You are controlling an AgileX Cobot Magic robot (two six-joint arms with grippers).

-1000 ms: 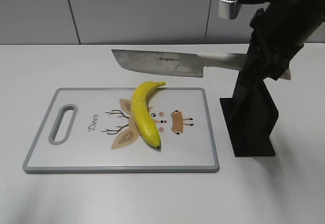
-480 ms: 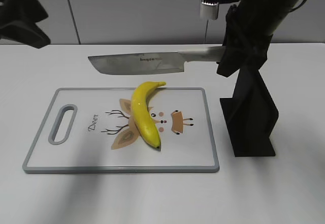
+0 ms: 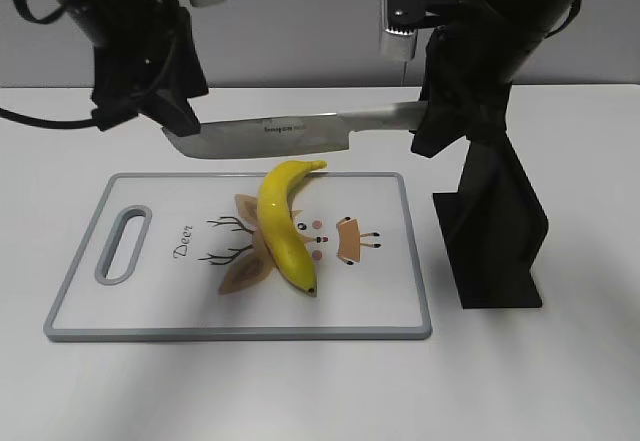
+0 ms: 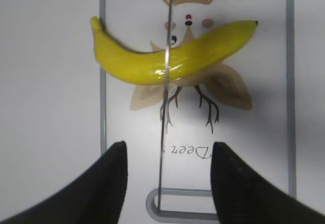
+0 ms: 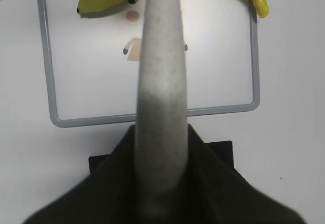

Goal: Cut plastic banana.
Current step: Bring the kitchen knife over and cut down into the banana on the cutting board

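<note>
Clamping the knife (image 3: 275, 133) handle, the right pincer (image 3: 437, 126) was seen; banana (image 3: 283, 223) below blade; left pincer (image 4: 165, 183) was held open, empty.

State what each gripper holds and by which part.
The right gripper holds the knife by its handle. The left gripper is open with the blade tip between its fingers, gripping nothing.

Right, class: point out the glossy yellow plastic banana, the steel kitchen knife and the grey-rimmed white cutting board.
glossy yellow plastic banana (image 3: 280, 223), exterior view, mid-body.
steel kitchen knife (image 3: 275, 135), exterior view, blade's flat.
grey-rimmed white cutting board (image 3: 150, 306), exterior view, bare white surface.
</note>
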